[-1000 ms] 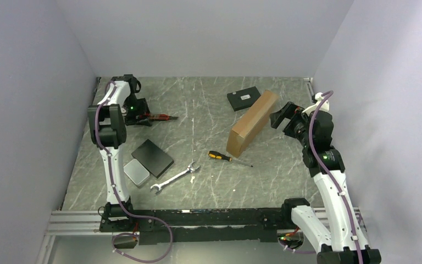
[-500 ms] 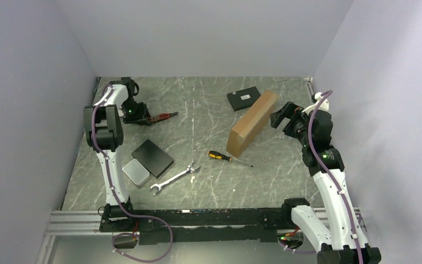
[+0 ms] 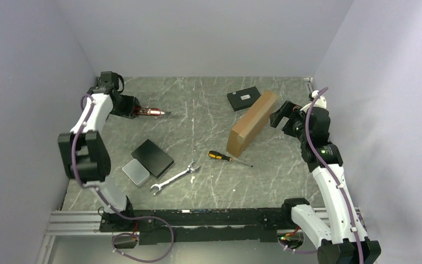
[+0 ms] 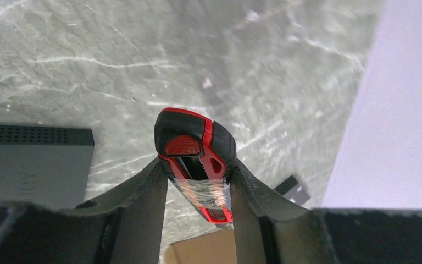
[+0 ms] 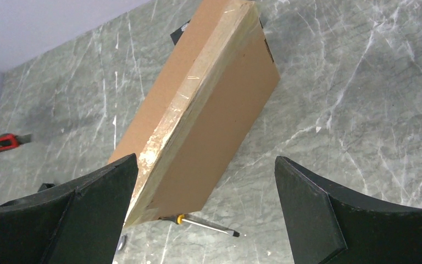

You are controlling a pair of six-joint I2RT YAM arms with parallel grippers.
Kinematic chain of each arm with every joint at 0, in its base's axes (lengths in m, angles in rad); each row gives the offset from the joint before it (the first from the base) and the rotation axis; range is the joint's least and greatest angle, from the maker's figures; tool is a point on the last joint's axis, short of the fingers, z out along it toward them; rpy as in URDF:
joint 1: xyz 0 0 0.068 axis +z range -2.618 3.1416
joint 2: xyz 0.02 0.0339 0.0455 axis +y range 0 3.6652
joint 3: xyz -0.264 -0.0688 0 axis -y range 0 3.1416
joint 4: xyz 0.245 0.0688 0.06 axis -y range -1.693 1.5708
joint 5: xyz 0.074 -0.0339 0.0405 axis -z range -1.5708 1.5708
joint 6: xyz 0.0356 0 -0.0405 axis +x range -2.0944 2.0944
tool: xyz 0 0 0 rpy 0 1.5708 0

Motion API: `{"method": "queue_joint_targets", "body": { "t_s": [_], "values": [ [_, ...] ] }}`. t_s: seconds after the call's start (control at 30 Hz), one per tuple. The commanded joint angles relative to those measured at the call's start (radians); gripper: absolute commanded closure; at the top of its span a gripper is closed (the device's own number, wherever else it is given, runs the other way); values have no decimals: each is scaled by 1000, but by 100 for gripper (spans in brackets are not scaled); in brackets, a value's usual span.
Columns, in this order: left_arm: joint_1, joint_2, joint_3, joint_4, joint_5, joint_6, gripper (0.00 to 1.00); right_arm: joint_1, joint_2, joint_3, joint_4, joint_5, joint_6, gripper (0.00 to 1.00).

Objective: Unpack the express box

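Standing on one long edge, the express box leans at a slant on the right-centre of the table, its far end by the small black box and its near end just beyond the screwdriver. In the right wrist view the express box shows plain brown faces with no print, and a strip of clear tape runs along its upper seam.

The right arm rises from its base at the near right, elbow bent, forearm reaching left toward the box. The right gripper sits just beside the box's right face with its jaws spread wide and nothing between them; whether a fingertip touches the cardboard cannot be told.

The left arm folds up along the left wall, its forearm stretched to the far left corner. The left gripper points right and is clamped on a red and black utility knife, whose blade end pokes out between the fingers.

The small black box carries a white label, its writing too small to read. A wrench, a dark slab and a silver tin lie near the left.
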State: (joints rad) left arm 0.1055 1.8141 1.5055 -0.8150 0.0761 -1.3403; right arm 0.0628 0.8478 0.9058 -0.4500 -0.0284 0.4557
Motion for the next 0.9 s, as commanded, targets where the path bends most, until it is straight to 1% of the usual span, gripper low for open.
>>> {"method": "queue_joint_targets", "body": {
  "t_s": [0.0, 0.07, 0.1, 0.17, 0.23, 0.3, 0.37, 0.43, 0.53, 0.63, 0.73, 0.77, 0.8, 0.87],
  "values": [
    [-54, -275, -131, 123, -52, 322, 100, 3, 25, 66, 13, -40, -82, 0],
    [-88, -399, -235, 179, -37, 466, 100, 4, 44, 99, -6, -45, -140, 0],
    [-96, -461, -291, 216, 2, 538, 100, 4, 52, 119, -21, -43, -158, 0],
    [-99, -565, -368, 273, 138, 687, 100, 5, 58, 140, -30, -83, -156, 0],
    [-112, -661, -419, 311, 268, 798, 100, 5, 48, 122, 30, -234, -150, 0],
    [-151, -720, -430, 310, 346, 896, 100, 8, 38, 87, 117, -399, -136, 0],
    [-209, -769, -424, 301, 363, 1002, 100, 39, 53, 70, 175, -524, -130, 0],
    [-296, -806, -413, 294, 328, 1084, 100, 99, 91, 97, 172, -569, -142, 0],
    [-472, -842, -419, 313, 263, 1206, 100, 215, 153, 151, 150, -550, -126, 0],
    [-617, -848, -436, 330, 186, 1278, 100, 310, 184, 163, 196, -483, -18, 0],
    [-715, -841, -452, 359, 154, 1320, 100, 401, 217, 170, 261, -392, 108, 0],
    [-743, -839, -454, 365, 146, 1327, 100, 435, 236, 183, 266, -352, 139, 0],
    [-775, -839, -458, 371, 132, 1368, 100, 480, 262, 203, 261, -307, 165, 0],
    [-823, -847, -477, 391, 92, 1407, 100, 519, 304, 231, 240, -238, 228, 0]
  ]
}}
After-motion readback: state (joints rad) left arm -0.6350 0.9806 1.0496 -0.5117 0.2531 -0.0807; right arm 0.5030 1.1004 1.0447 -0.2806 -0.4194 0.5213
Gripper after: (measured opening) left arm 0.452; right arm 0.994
